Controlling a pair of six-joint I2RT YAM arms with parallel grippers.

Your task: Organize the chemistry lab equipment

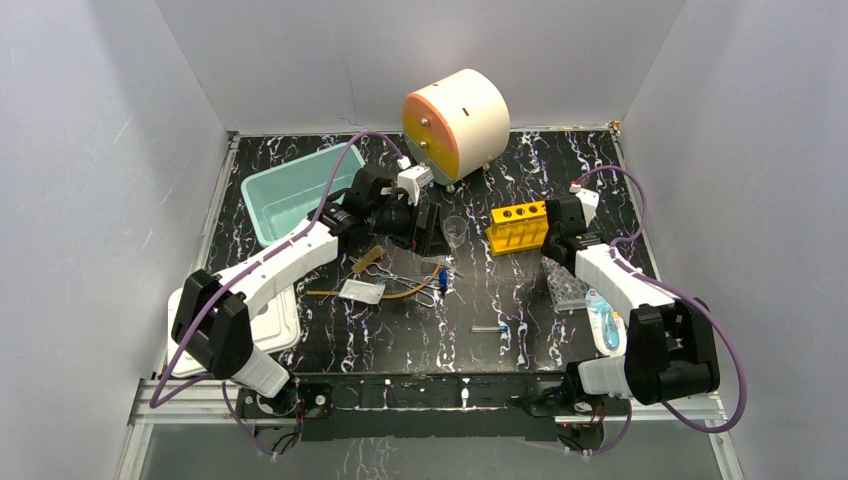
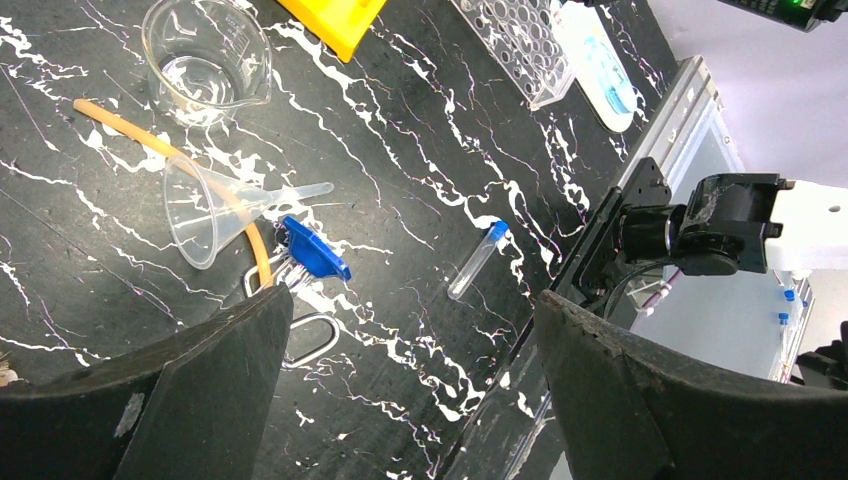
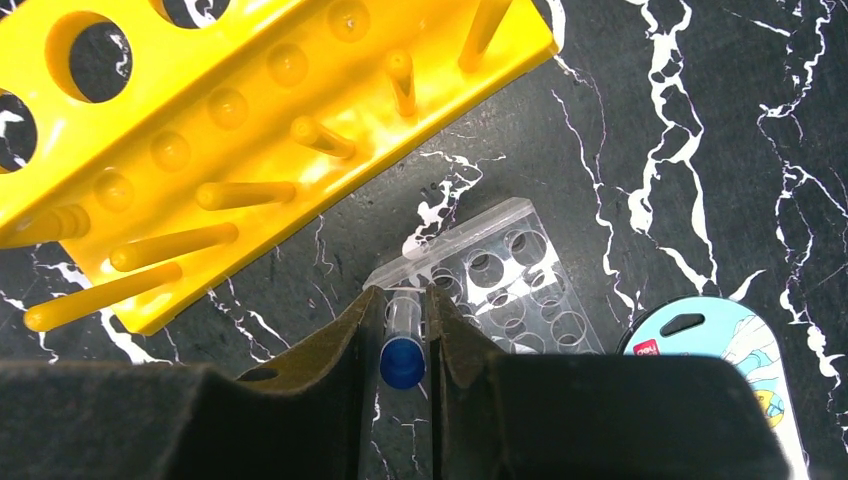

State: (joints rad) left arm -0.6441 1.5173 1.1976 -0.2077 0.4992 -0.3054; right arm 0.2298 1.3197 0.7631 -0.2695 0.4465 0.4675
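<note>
A blue-capped tube (image 3: 403, 345) by the plate (image 3: 510, 280)
The right gripper (image 3: 398, 300) pinches it (yellow rack (image 3: 250, 130) beside); the left gripper (image 2: 412, 300) stands spread.

The right gripper (image 3: 402, 300) has its two dark fingers (image 3: 330, 345) closed against the sides of a blue-capped tube (image 3: 402, 335), whose cap faces the camera. The tube's far end meets the far left corner of a clear well plate (image 3: 520, 285) lying flat on the black, white-veined table (image 3: 680, 120). Farther off and to the left is a yellow rack (image 3: 250, 110), with round holes and rows of pegs showing. A blue-and-white packet (image 3: 740, 350) lies at the near right, just beside the plate.
</note>
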